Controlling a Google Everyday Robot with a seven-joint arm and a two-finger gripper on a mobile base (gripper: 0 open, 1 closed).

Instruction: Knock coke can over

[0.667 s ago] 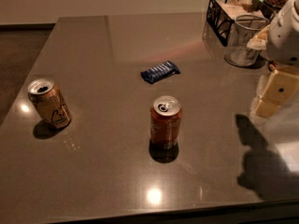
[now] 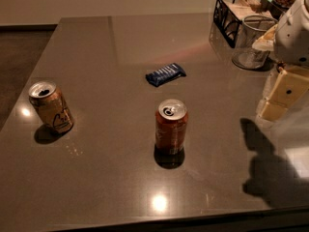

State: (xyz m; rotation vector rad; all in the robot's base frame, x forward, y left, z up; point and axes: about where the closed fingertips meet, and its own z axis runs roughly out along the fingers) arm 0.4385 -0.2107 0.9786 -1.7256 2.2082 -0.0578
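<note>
The coke can (image 2: 171, 126) is orange-red with a silver top and pull tab. It stands upright near the middle front of the grey table (image 2: 111, 57). My gripper (image 2: 280, 98) hangs at the right edge of the camera view, above the table and well to the right of the can, not touching it. Its cream-coloured fingers (image 2: 285, 91) point down and left. Its shadow falls on the table at the lower right.
A tan-gold can (image 2: 50, 107) stands upright at the left. A blue snack packet (image 2: 165, 74) lies behind the coke can. A clear plastic cup (image 2: 252, 41) and a black wire basket (image 2: 231, 16) stand at the back right.
</note>
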